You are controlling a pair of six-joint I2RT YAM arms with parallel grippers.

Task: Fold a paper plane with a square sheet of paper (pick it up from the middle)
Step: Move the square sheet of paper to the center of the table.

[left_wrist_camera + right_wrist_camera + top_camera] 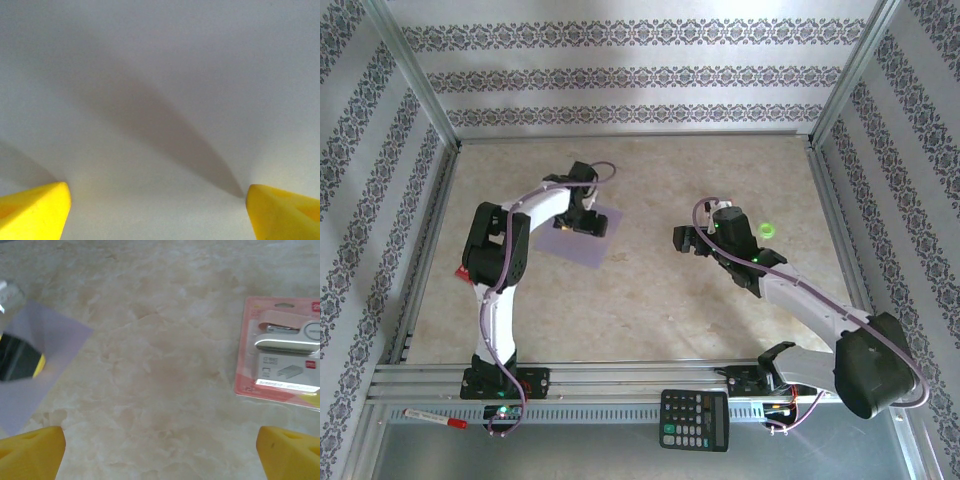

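Watching the left wrist feed, I am seeing the left gripper standing wide. Its two yellow fingertips are sitting at the low corners of the view, with the square sheet of paper spread between them. Their shadows are running right up to the tips, so I am judging them to be touching the paper or just above it; I cannot tell which. From overhead, that claw is hanging over the middle of the lavender sheet, which is lying flat on the table left of centre, unfolded, with no crease showing.

I am taking this as the very first step: the pick-up from the middle, with the grip not yet made. Next I am expecting to need a slow pinch, drawing the fingers together so the thin paper bunches into a ridge between them rather than sliding away, and only then a lift.

The right gripper is waiting wide and empty over bare table toward the right, well apart from the sheet, with the red-and-white packet lying in its view.
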